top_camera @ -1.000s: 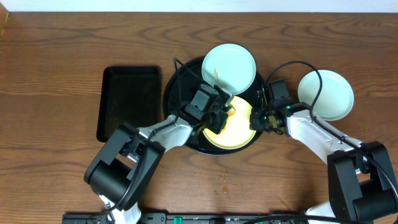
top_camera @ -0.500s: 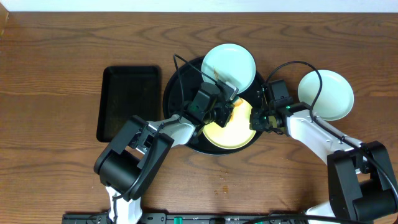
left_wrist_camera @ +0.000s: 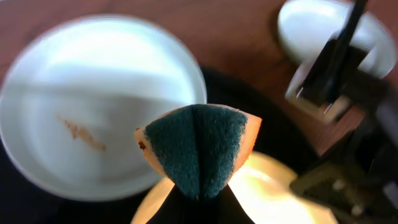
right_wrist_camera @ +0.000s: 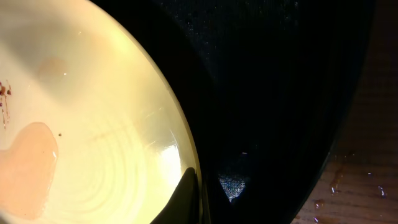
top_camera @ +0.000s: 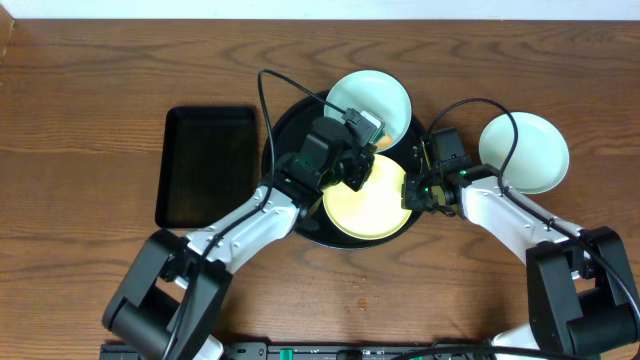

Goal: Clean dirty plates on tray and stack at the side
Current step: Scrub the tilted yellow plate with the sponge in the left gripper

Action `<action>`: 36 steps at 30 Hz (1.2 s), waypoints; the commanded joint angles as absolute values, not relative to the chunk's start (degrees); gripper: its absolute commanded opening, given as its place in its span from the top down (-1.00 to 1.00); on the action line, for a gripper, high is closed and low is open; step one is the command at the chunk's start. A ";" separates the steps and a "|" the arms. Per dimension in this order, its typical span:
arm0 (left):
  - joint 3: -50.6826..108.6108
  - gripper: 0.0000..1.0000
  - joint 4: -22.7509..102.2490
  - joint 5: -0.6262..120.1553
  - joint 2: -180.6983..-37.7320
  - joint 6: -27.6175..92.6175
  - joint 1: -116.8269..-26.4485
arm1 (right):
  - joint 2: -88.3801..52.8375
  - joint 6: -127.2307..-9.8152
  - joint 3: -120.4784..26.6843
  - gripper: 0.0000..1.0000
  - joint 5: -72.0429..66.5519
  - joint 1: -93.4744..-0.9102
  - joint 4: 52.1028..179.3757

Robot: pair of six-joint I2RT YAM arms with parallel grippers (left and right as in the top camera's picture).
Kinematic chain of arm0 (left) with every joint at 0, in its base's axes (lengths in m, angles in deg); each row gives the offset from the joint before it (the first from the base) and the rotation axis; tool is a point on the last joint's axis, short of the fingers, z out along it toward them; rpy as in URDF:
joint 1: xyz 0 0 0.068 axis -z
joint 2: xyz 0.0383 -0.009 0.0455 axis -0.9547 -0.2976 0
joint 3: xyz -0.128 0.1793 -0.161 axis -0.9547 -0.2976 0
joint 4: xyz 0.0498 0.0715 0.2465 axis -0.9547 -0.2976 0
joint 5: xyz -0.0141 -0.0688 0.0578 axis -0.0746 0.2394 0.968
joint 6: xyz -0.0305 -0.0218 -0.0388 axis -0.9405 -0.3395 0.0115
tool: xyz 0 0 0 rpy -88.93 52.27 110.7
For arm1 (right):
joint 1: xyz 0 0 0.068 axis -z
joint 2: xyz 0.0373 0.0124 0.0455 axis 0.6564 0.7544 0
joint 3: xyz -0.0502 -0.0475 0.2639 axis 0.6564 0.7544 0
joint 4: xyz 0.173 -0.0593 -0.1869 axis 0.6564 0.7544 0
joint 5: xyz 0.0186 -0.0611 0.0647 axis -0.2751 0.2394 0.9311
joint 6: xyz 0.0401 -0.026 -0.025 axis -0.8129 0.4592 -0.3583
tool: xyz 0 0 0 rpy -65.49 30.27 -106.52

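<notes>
Brown wooden table [top_camera: 90, 60], pale wall strip along the far edge, and both arms were crowded over the big round black tray [top_camera: 283, 140] in the middle. Two of the plates sat on that tray: the yellow plate [top_camera: 375, 205] lay on the near-right part, and a mint plate [top_camera: 375, 100] was at the far side, its edge poking out past the tray rim. The other mint plate [top_camera: 530, 150] was off on the bare table to the right, well apart from the tray. A smaller rectangular black tray [top_camera: 207, 165] sat just left of the round one.

The left gripper [left_wrist_camera: 198, 198] was squeezed tight on a sponge [left_wrist_camera: 198, 146], orange with the dark green scrubby side folded outward, held up over the spot where the two tray plates meet. From its wrist cam you could see a brown smear [left_wrist_camera: 81, 134] on the mint plate.

The right gripper [top_camera: 410, 193] was down at the right edge of the yellow plate, one finger [right_wrist_camera: 188, 196] right against the rim. Honestly couldn't tell if it was actually pinching the plate; the other finger was hidden. The yellow plate had a pinkish puddle [right_wrist_camera: 28, 162] and a few reddish specks [right_wrist_camera: 5, 93].
</notes>
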State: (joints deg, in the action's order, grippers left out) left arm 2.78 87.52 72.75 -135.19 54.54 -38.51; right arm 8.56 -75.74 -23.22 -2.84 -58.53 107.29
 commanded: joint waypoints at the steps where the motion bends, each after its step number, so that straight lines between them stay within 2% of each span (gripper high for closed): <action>1: 2.50 0.85 86.07 74.17 -138.19 56.29 -38.75 | 10.06 -75.82 -22.82 0.97 -3.91 -59.12 108.03; 9: 2.52 0.85 93.90 73.91 -146.03 56.53 -38.80 | 10.04 -75.82 -22.82 0.98 -3.94 -59.12 107.97; 17: 2.50 0.85 94.05 74.17 -150.71 58.43 -38.91 | 10.04 -75.82 -22.82 0.97 -3.91 -59.12 107.93; 36: 2.50 0.85 77.49 74.15 -147.69 58.43 -38.91 | 10.04 -75.82 -22.82 0.98 -3.94 -59.09 107.97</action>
